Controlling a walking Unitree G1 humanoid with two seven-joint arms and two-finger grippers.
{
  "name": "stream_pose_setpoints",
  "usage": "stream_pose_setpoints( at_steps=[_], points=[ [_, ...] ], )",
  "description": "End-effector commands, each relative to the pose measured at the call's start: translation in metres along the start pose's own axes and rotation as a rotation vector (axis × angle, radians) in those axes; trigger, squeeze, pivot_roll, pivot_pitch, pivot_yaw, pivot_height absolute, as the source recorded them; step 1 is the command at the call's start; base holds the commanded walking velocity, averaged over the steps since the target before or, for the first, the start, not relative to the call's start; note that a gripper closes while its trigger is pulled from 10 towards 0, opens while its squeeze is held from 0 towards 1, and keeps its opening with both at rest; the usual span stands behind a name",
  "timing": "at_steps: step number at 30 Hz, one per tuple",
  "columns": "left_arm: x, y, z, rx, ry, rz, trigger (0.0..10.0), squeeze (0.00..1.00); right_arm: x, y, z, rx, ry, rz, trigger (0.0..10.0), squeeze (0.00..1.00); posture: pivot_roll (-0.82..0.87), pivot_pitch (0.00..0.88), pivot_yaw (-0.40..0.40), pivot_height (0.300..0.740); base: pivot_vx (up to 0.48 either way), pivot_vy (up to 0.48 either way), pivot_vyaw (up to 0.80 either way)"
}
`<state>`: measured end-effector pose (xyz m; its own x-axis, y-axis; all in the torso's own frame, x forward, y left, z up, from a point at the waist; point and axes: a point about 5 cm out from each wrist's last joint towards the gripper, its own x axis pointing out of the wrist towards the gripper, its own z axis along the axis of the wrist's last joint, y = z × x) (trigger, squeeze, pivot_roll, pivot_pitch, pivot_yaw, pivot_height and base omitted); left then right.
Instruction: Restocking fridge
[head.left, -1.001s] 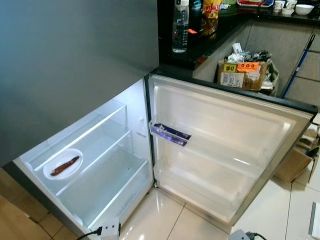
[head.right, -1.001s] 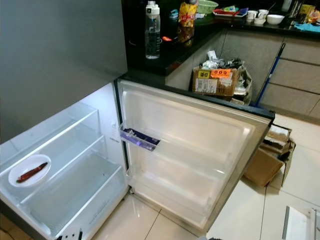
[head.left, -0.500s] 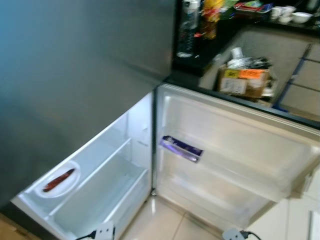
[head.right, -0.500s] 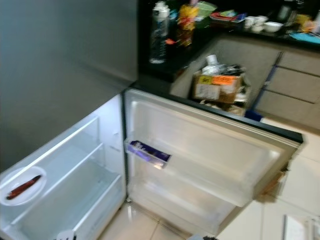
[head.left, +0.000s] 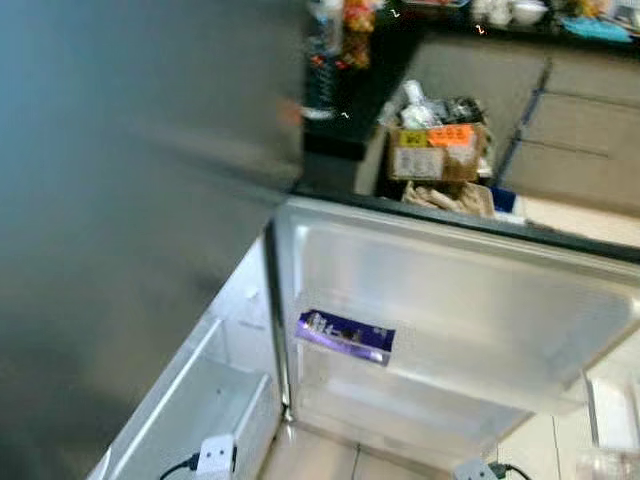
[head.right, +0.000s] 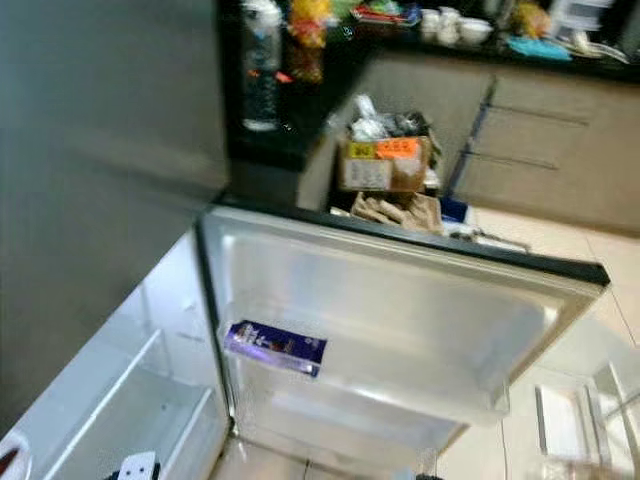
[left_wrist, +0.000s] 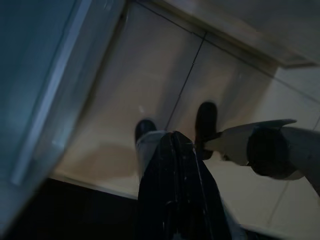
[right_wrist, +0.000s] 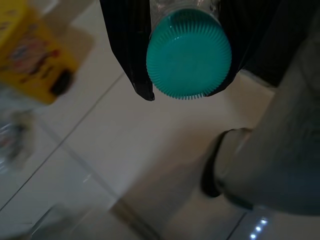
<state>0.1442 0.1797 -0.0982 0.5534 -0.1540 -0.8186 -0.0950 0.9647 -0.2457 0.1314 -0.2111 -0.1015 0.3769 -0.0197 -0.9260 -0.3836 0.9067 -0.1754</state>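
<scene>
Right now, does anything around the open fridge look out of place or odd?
Yes: the purple packet sits tilted in the door shelf.

Ribbed green plastic cap (right_wrist: 189, 54), glossy pale floor tiles (left_wrist: 150, 85), translucent white plastic fridge door (head.left: 450, 300).

A home kitchen. A fridge (head.right: 110, 200) is standing with its lower door (head.right: 400, 320) hanging open over a pale tiled floor (head.right: 540, 250). A dark bench (head.right: 300, 90) is carrying a water bottle (head.right: 260, 70), snack packets and cups. Grey cabinet drawers (head.right: 540, 150) are running beneath it, and a full cardboard box (head.right: 385, 165) is sitting on the floor.
</scene>
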Motion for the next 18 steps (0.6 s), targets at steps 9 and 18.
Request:
stream_pose_setpoints(
  at_steps=[9,18],
  points=[
    [-0.0001,-0.0023,-0.0047,0.021,0.020,-0.007,10.0,0.00,-0.0008,-0.0042,-0.0028,-0.003,0.013,-0.006,10.0,0.00,-0.08,0.000,-0.008,0.740,0.000,0.000,-0.78],
    [0.0001,-0.0036,-0.0045,0.032,0.024,-0.022,10.0,0.00,-0.0006,-0.0045,0.0002,-0.005,-0.004,-0.003,10.0,0.00,-0.08,0.001,-0.006,0.740,0.000,0.000,-0.78]
  ],
)
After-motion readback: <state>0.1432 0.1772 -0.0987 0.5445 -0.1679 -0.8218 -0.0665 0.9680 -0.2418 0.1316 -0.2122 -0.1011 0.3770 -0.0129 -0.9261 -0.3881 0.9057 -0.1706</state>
